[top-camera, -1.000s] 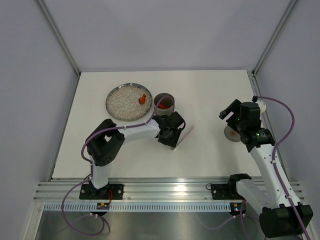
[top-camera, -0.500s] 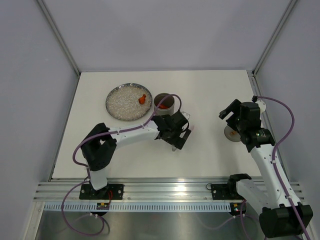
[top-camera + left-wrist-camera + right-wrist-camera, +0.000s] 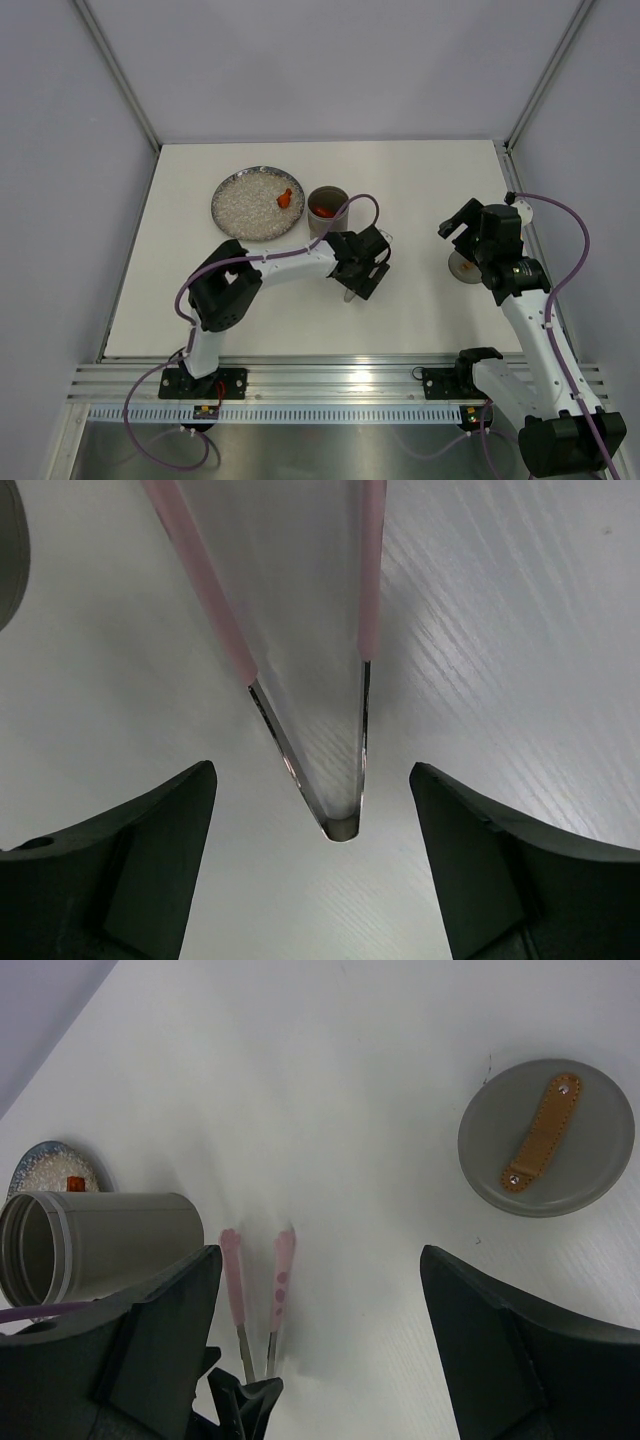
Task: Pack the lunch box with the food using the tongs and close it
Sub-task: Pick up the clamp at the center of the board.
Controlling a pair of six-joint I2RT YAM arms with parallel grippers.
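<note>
The pink tongs [image 3: 300, 630] lie on the table, their steel hinge end between the fingers of my left gripper [image 3: 311, 780], which is open and touches neither arm. Their paw-shaped tips [image 3: 258, 1265] point away from it. The grey lunch box [image 3: 327, 208] stands upright just behind the left gripper [image 3: 362, 266], with red and orange food [image 3: 322, 211] inside. One orange piece of food [image 3: 286, 197] remains on the speckled plate [image 3: 250, 205]. My right gripper [image 3: 320, 1252] is open and empty, hovering near the lid [image 3: 545, 1138].
The flat grey lid [image 3: 462, 266] with a tan strap lies at the right, partly under the right wrist. The plate sits close beside the lunch box on its left. White table, grey walls on three sides.
My left gripper has moved over the tongs, which still rest on the table. The left arm has shifted slightly to the right. The right arm has not moved.
</note>
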